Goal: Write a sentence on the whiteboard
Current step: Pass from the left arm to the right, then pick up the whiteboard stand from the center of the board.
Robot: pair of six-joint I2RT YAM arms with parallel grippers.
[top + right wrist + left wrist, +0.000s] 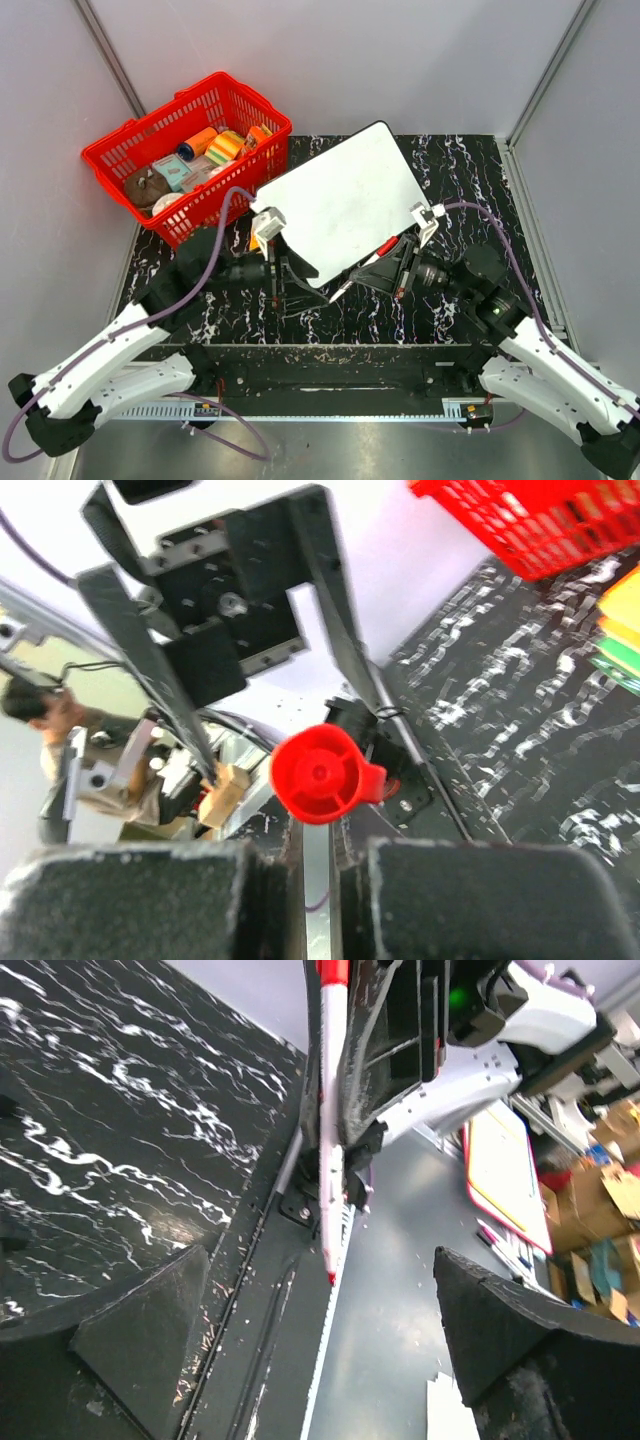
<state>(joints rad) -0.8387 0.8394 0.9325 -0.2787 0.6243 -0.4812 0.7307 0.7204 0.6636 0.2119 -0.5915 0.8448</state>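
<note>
Looking down from the top view, the big flat white whiteboard with rounded corners and a thin dark rim (340,195) sits turned at an angle in the middle of the black, white-veined bench (470,180). One corner is just beside the red plastic mesh basket (150,112), which is full of small stuff. The board's face reads plain white from up there.

The right hand (318,860) is pressed together on a slim white pen with a red cap (331,1190). The cap end pokes back at its wrist cam and the red tip points toward the left arm. The left hand (321,1251) is spread wide, with its fingers (140,1340) on either side of that tip and clear of it.

Both hands are close together by the board's near edge, over the bench. Can't tell if the pen tip is touching anything.
</note>
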